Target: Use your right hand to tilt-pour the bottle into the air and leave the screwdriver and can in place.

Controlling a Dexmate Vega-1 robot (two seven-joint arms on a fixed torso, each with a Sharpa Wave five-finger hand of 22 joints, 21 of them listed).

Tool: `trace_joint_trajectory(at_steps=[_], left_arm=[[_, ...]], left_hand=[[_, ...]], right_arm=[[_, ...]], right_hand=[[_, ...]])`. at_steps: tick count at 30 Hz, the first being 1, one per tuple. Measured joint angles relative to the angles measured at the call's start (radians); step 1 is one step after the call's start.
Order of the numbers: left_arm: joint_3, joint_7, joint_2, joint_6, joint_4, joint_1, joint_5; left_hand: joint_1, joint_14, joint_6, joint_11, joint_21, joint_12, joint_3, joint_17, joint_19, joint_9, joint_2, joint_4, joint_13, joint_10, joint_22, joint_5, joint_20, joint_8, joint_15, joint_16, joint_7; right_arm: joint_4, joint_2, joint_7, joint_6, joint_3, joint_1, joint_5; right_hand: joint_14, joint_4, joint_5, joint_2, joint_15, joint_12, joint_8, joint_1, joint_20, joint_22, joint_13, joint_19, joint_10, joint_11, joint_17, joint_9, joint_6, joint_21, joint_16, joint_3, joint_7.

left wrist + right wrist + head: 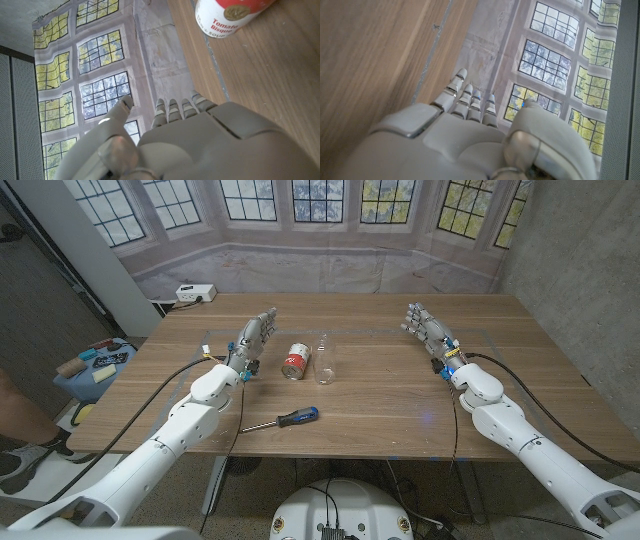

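Nearest the front edge of the wooden table (380,415) lies a screwdriver (283,420) with a blue and black handle. Farther back stands a clear bottle (323,359), upright, just beside a red and white soup can (294,361) lying on its side. Left of the can, the left hand (251,340) has its fingers straight and apart, holding nothing. Well to the right of the bottle, the right hand (426,326) also holds nothing, fingers extended.

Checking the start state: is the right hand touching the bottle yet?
Apart. The head view shows the right hand open, with bare table between it and the bottle standing beside the can.
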Motion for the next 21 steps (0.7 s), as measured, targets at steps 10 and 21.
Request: trace_joint_trajectory(at_steps=[10,21], left_arm=[[-0.004,-0.018,0.008,-0.012,0.026,-0.017,0.005],[-0.008,-0.019,0.008,-0.033,0.039,-0.021,0.015]], left_hand=[[0.005,0.0,0.0,0.0,0.0,0.0,0.003,0.0,0.0,0.0,-0.005,-0.003,0.0,0.0,0.0,0.0,0.0,0.0,0.0,0.0,0.0],[0.014,0.0,0.0,0.0,0.0,0.0,-0.001,0.0,0.0,0.0,-0.004,-0.007,0.0,0.0,0.0,0.0,0.0,0.0,0.0,0.0,0.0]], right_arm=[[-0.037,-0.012,-0.03,-0.008,-0.013,-0.007,-0.06],[-0.07,-0.038,-0.029,0.01,-0.02,-0.019,-0.096]], right_hand=[[0.0,-0.013,0.0,-0.012,0.0,0.0,0.0,0.004,0.0,0.0,0.0,0.0,-0.002,0.002,-0.007,0.0,-0.001,-0.004,0.0,-0.005,0.013],[-0.004,-0.025,0.0,-0.042,0.004,0.0,0.0,-0.003,0.009,0.0,-0.004,0.002,0.002,0.01,-0.021,0.0,0.012,-0.016,-0.01,-0.017,0.037]])
